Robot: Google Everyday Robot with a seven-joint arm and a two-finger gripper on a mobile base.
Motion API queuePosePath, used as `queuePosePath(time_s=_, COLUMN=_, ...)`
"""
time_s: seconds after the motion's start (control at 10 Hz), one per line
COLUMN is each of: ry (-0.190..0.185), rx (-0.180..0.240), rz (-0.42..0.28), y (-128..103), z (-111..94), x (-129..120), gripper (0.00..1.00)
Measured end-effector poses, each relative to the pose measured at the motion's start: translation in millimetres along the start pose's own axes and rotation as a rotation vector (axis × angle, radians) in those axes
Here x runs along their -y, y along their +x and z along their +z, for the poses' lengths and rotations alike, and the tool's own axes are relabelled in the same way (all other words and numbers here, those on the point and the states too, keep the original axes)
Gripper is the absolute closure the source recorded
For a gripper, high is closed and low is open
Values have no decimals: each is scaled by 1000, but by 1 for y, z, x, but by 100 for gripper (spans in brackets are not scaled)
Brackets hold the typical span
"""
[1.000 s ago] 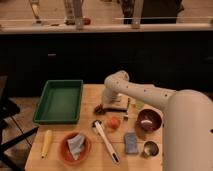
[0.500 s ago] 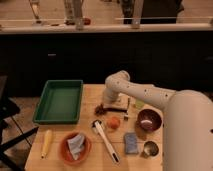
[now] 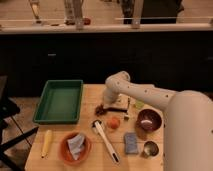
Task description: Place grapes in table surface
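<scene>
Not much had changed from the pictures before. The white arm (image 3: 145, 94) stayed bent over the middle of the bench (image 3: 90, 95), and the claw (image 3: 107, 105) stayed low in the same spot. None of the things on the bench had moved.

The claw pointed down at the bench top, just to the right of the green tray (image 3: 59, 101). The grapes (image 3: 101, 111) were a small dark bunch lying on the bench right under the claw, at its left side. The claw was partly open and opening, but I could not tell if it touched the grapes.

There was one green tray, at the back left of the bench. There was one bunch of grapes. There was one orange fruit (image 3: 115, 123), near the grapes and in front of them. There were two bowls: one orange bowl (image 3: 64, 152) at the front left with something pale blue crumpled in it, and one dark red bowl (image 3: 149, 120) on the right, beside the arm. There was one long white brush (image 3: 106, 142) lying slanted between the orange bowl and the blue sponge (image 3: 131, 143). There was one blue sponge and one shiny metal cup (image 3: 150, 149), side by side at the front right. There was one long yellow thing (image 3: 46, 143) at the left edge.
</scene>
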Motion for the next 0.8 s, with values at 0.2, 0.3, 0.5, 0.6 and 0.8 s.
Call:
queuePosePath(time_s=0.2, ry=15, rx=10, rz=-12, y=-2, z=-1, x=-1, gripper=21)
queuePosePath(time_s=0.3, ry=37, rx=23, rz=-18, y=-2, z=-4, x=-1, gripper=20)
queuePosePath(time_s=0.5, ry=95, rx=46, rz=-27, y=-2, z=-9, x=-3, gripper=20)
queuePosePath(time_s=0.6, ry=103, rx=56, rz=-28, y=-1, z=-11, x=-3, gripper=20)
queuePosePath(time_s=0.8, ry=113, rx=69, rz=-31, y=-3, z=-13, x=-2, gripper=20)
